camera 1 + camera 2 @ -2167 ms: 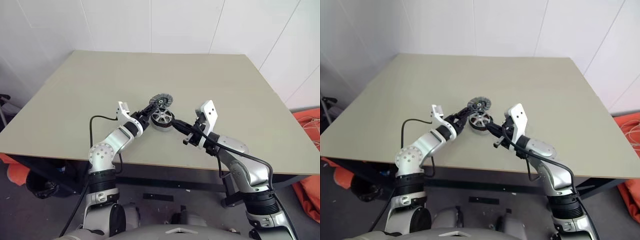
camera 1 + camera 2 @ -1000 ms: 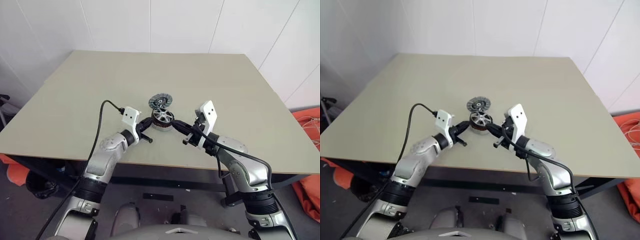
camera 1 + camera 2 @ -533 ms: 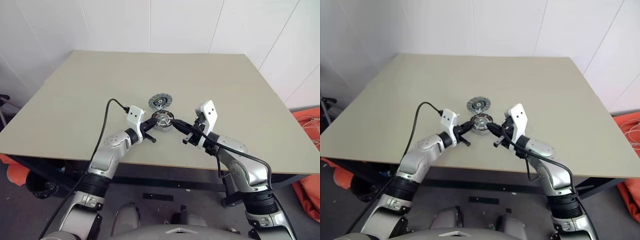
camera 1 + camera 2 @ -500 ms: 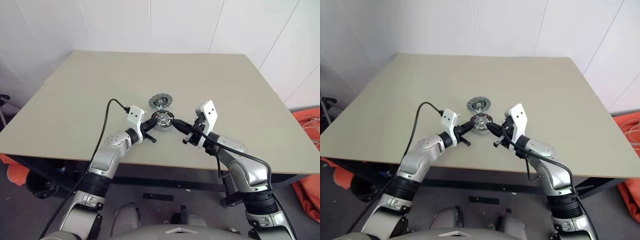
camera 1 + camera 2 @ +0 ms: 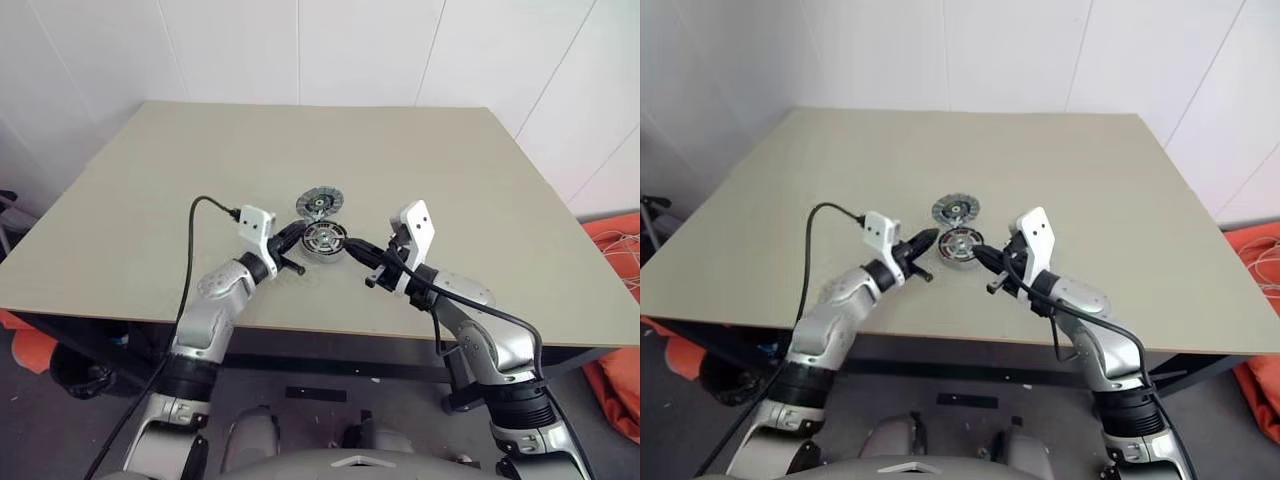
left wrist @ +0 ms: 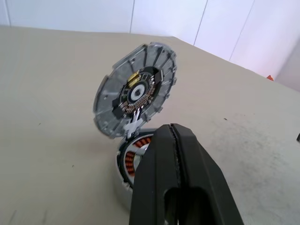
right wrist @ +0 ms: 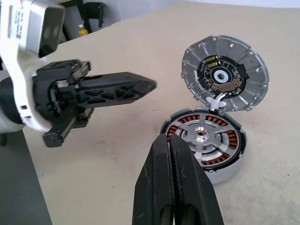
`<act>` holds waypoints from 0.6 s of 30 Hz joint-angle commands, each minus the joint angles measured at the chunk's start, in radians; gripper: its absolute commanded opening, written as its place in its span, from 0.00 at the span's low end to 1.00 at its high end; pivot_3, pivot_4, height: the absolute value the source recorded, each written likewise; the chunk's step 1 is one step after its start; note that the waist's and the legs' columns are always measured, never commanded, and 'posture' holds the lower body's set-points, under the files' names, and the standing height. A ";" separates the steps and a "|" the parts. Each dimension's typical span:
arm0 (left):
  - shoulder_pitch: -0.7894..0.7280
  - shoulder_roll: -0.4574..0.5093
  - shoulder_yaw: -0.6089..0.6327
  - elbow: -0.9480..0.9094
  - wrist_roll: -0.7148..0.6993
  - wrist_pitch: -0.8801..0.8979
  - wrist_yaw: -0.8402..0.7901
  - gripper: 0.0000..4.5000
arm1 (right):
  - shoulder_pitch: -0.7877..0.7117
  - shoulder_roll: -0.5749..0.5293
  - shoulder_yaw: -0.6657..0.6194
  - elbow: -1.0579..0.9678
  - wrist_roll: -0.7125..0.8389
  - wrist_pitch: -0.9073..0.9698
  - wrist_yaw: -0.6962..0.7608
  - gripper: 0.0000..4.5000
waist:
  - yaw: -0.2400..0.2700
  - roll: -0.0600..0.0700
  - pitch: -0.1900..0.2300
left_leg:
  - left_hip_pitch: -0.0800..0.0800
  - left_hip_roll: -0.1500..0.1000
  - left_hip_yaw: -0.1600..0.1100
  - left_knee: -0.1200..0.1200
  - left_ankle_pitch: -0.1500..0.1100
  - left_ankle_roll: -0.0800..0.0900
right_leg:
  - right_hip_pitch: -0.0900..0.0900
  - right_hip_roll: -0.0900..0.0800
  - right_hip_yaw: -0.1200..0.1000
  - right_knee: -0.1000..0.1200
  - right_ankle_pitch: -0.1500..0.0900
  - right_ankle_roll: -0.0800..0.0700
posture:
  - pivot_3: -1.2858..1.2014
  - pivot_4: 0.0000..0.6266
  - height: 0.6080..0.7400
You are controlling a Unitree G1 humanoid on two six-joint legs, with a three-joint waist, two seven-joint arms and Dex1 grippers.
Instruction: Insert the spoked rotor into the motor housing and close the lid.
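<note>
The motor housing [image 5: 324, 241] stands mid-table, its copper windings showing in a ring. Inside it lies the spoked rotor [image 7: 204, 137], flat, silver spokes over the windings. The lid [image 5: 320, 201], a grey ribbed disc [image 7: 225, 77], stands tilted up at the housing's far edge, its inner face toward me. My left gripper [image 5: 299, 231] is shut and empty, level, its tip just left of the housing and a little clear of it [image 7: 151, 86]. My right gripper [image 5: 351, 246] is shut and empty too, its tip close to the housing's right side [image 7: 169, 137].
The beige table [image 5: 150, 200] has open surface on all sides of the motor. A black cable [image 5: 200, 212] loops up from my left wrist. Orange fabric [image 5: 615, 250] lies on the floor past the table's right edge. White walls stand behind.
The rotor stood proud of the housing a second ago and now lies flat in it. My left gripper pushed in at the housing, then drew back left. The right arm kept still.
</note>
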 commanded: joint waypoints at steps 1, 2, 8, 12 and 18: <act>0.034 0.002 0.047 -0.073 0.014 -0.045 0.055 0.01 | -0.038 0.008 0.011 0.040 -0.035 -0.041 -0.014 0.00 | 0.001 0.000 0.000 | 0.000 0.000 0.000 0.000 0.000 0.000 | 0.000 0.000 0.000 0.000 0.000 0.000 | 0.52 0.00 1.00; 0.052 0.007 0.052 -0.078 0.027 -0.055 0.068 0.01 | -0.048 0.011 0.023 0.070 -0.057 -0.053 -0.020 0.00 | 0.002 0.000 0.000 | 0.000 0.000 0.000 0.000 0.000 0.000 | 0.000 0.000 0.000 0.000 0.000 0.000 | 0.52 0.00 1.00; 0.109 0.005 0.083 -0.082 0.101 -0.118 0.176 0.01 | -0.162 0.068 0.094 0.304 -0.171 -0.142 -0.049 0.00 | -0.002 0.000 0.000 | 0.001 0.000 0.000 0.001 0.000 0.000 | 0.000 0.000 0.000 0.001 0.000 0.000 | 0.52 0.00 1.00; 0.114 -0.004 0.081 -0.079 0.117 -0.128 0.203 0.01 | -0.243 0.112 0.119 0.454 -0.237 -0.201 -0.067 0.00 | -0.002 0.000 0.000 | 0.000 0.000 0.000 0.001 0.000 0.000 | -0.001 0.000 0.000 0.001 0.000 0.000 | 0.52 0.00 1.00; 0.113 -0.011 0.075 -0.079 0.115 -0.130 0.206 0.01 | -0.347 0.151 0.110 0.607 -0.277 -0.269 -0.082 0.00 | -0.001 0.000 0.000 | -0.002 0.000 0.000 0.001 0.001 -0.001 | -0.002 0.000 0.000 0.001 0.000 -0.001 | 0.52 0.00 1.00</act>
